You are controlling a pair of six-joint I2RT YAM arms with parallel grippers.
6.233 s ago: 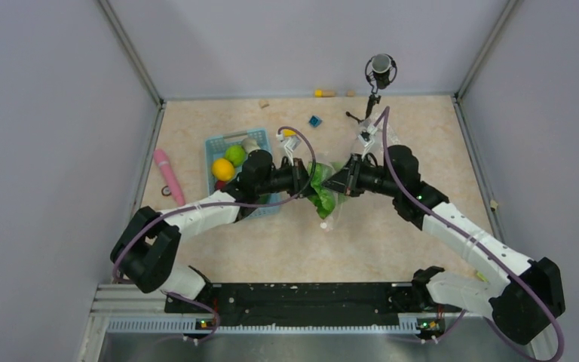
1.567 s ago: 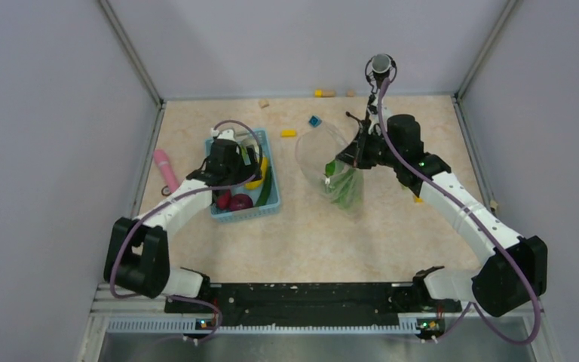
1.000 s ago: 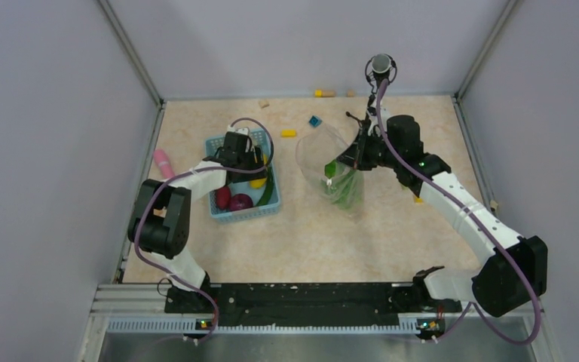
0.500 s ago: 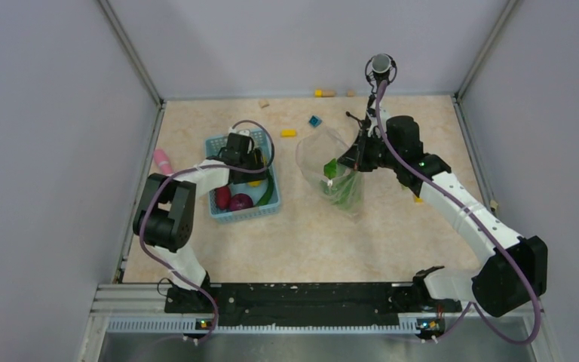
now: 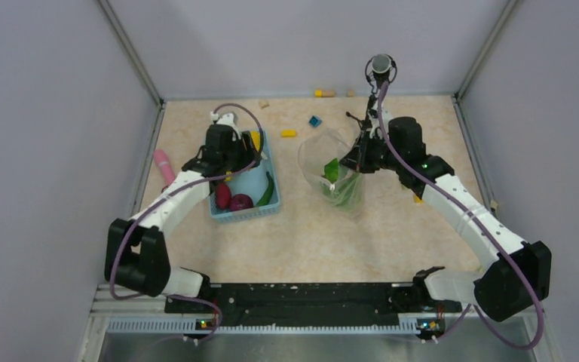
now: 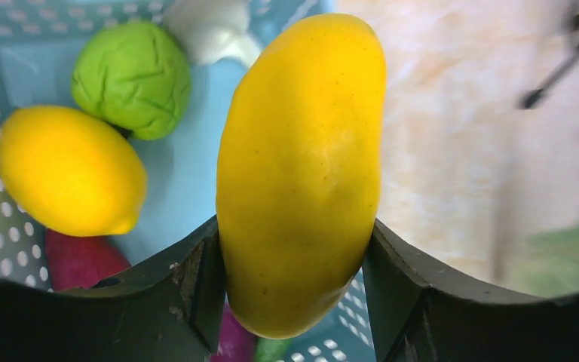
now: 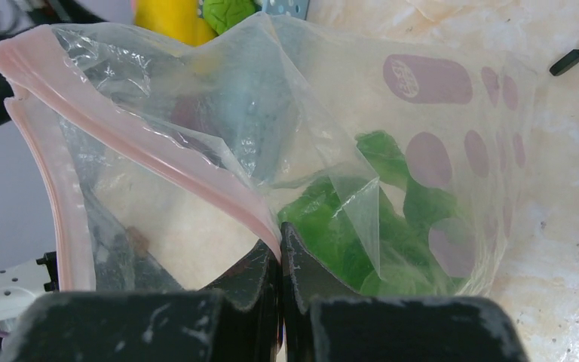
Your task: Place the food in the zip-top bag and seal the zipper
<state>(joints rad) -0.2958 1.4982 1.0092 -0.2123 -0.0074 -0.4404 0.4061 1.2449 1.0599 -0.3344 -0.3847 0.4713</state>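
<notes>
On the beige table point(image 5: 309, 241) between lilac walls, the bag point(image 5: 318, 154) stands with its mouth held up and lettuce point(image 7: 347, 226) at its bottom. The right gripper point(image 7: 280, 253) is pinched tight on the zipper point(image 7: 158, 154). Well to the bag's left, over the basket point(image 5: 245, 215), the left gripper point(image 6: 292, 260) clamps a yellow fruit point(image 6: 301, 166), its long axis along the fingers. The fruit likely has to cross bare table rightward and enter the mouth end-first.
</notes>
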